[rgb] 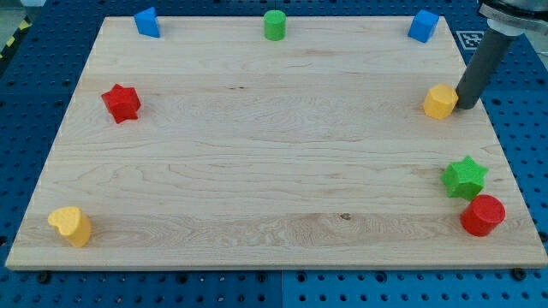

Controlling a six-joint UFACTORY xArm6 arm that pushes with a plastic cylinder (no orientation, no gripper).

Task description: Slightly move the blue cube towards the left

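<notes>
The blue cube (pixel 422 26) sits at the board's top right corner. My tip (pixel 467 106) is at the view's right edge of the board, well below the blue cube and slightly to its right. The tip touches the right side of a yellow block (pixel 441 101). A second blue block (pixel 147 21), of less regular shape, sits at the top left corner.
A green cylinder (pixel 274 25) stands at the top middle. A red star (pixel 121 103) is at the left. A yellow block (pixel 70 225) lies at the bottom left. A green star (pixel 465 177) and a red cylinder (pixel 482 215) are at the bottom right. The wooden board (pixel 257 154) rests on a blue pegboard.
</notes>
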